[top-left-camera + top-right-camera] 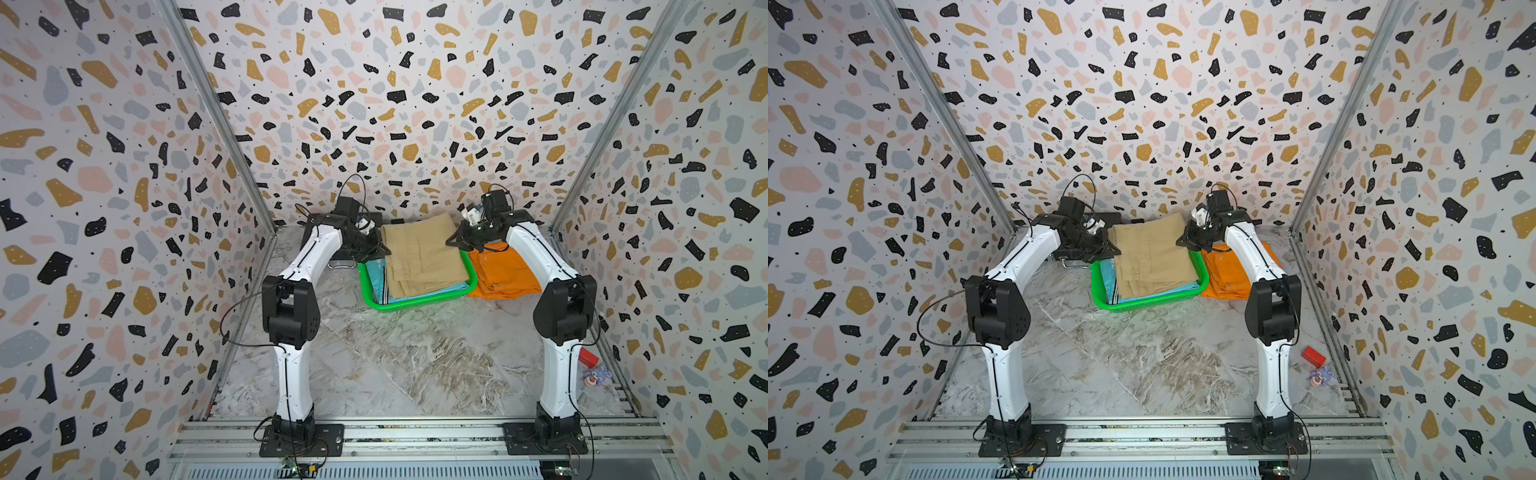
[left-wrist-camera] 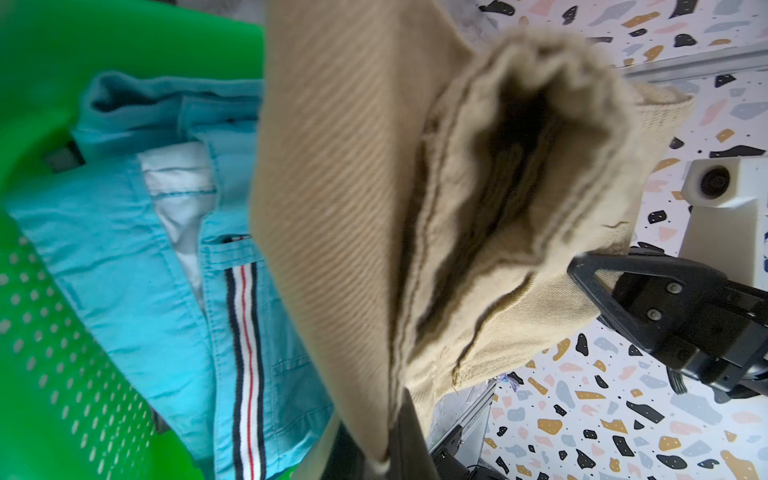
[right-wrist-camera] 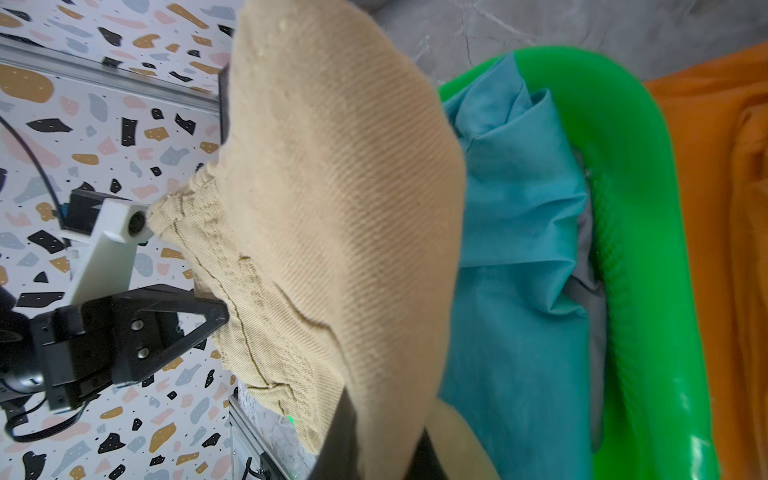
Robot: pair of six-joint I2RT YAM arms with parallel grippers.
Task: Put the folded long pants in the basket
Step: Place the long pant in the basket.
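"Over at the far edge of the table (image 1: 395, 365), in the middle, do you see the green basket (image 1: 415, 305)?"

"Yes. The tan pants (image 1: 419, 253) hang over it, held up at the far end by both arms."

"How are the claws?"

"The left claw (image 1: 384, 249) is clamped tight on the left side of the tan pants, and the right claw (image 1: 451, 241) is pinched just as tight on the right side. Up close the cloth bunches between the black fingers (image 3: 208, 316)."

"Are the pants in the basket?"

"Partly. The near end looks to lie on the teal pants (image 1: 375, 276) inside the basket. The far end is lifted and reaches out past the far rim."

"Anything else in there?"

"Just the teal pants, with a navy, white and red stripe (image 2: 247, 353), under the tan."

"And the orange pants (image 1: 505, 270)?"

"Flat on the table, right against the basket's right side, partly under the right arm."

"What else?"

"A flat black case (image 1: 1115, 216) sits behind the left arm at the far edge, and a small red block (image 1: 1313, 356) lies by the right edge."
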